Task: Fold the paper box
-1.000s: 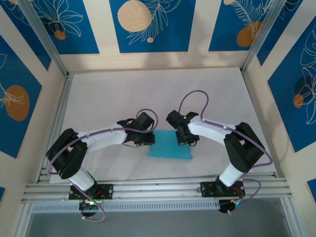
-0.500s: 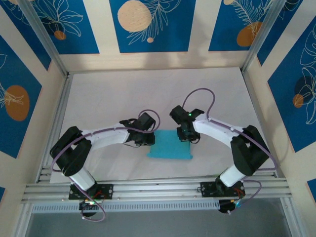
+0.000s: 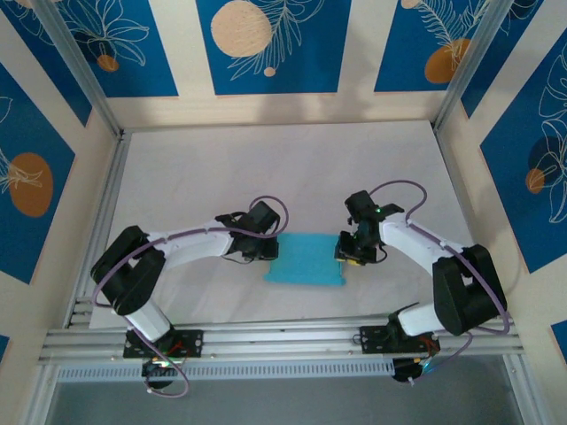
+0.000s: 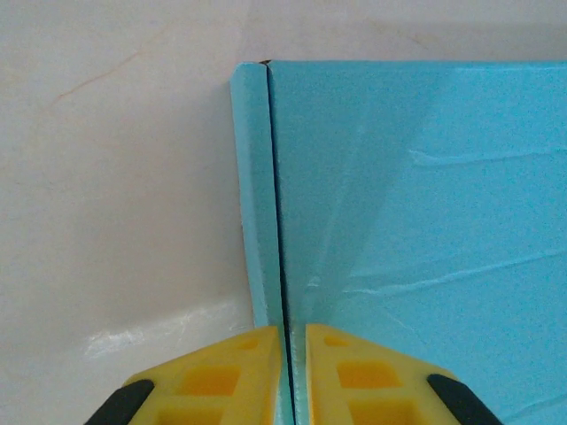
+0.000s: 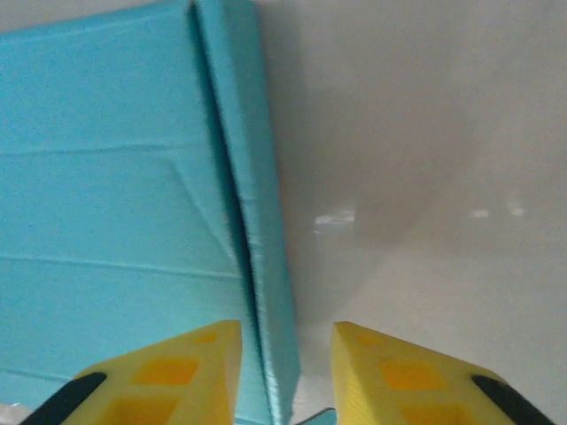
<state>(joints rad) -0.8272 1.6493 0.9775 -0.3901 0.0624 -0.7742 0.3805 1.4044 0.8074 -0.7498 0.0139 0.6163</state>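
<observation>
The folded light-blue paper box (image 3: 306, 259) lies flat on the white surface (image 3: 266, 168) between the two pairs of fingers. The left fingers (image 4: 221, 376) are almost together, the box's left seam running into the slit between them; whether they pinch card I cannot tell. The right fingers (image 5: 399, 381) stand apart astride the box's right wall, one over its top, one over bare surface.

a pale, off-white table (image 3: 266, 168) seen from above, smooth and slightly glossy. a flat, light-blue paper box (image 3: 306, 259) lies directly on it, toward the near edge and about midway between the left and right sides. faint creases cross the box's top, and a narrow folded strip runs along each short end.
</observation>
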